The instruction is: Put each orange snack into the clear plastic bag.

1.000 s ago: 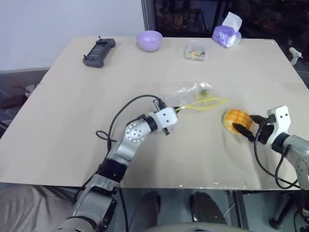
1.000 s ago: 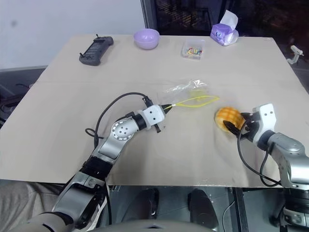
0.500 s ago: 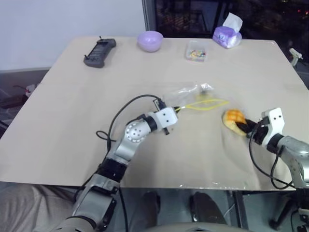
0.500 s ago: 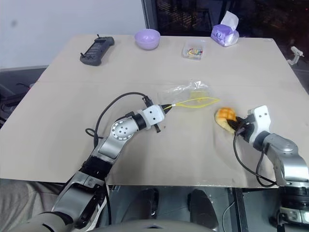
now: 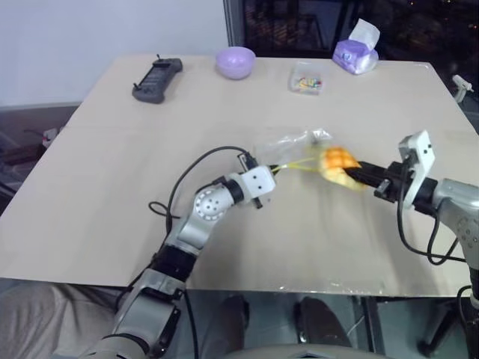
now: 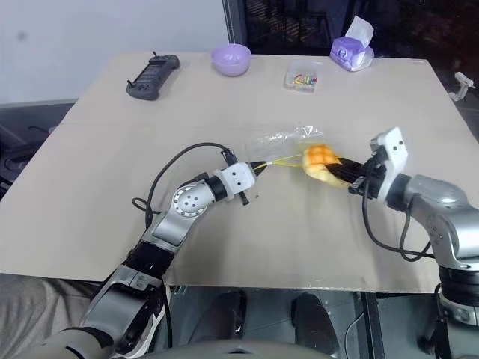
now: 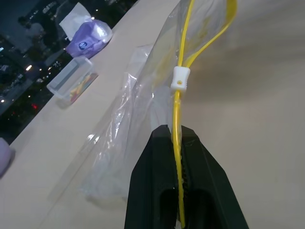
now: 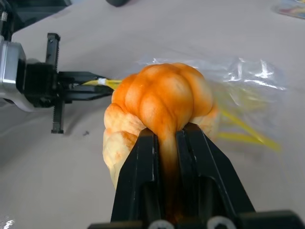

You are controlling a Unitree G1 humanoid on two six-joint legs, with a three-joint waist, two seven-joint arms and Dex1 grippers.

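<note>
Lifted off the table, the orange bun point(image 6: 318, 158) rides pinched in my right gripper point(image 6: 346, 173); left gripper point(image 7: 177, 143) clamps the bag's yellow strip point(image 7: 181, 102). Next I push it through the mouth.

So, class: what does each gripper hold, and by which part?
Left gripper: the clear plastic bag, by its yellow sealing strip. Right gripper: the orange snack, squeezed at its near edge.

Orange snack point(image 8: 162, 102): rear part sitting hidden between right gripper's fingers point(image 8: 143, 176). Yellow sealing strip point(image 7: 177, 138) running down between left gripper's fingers point(image 7: 152, 186), lower end cut off. Clear plastic bag point(image 5: 288, 142) beyond the snack blurring; mouth unclear.
</note>
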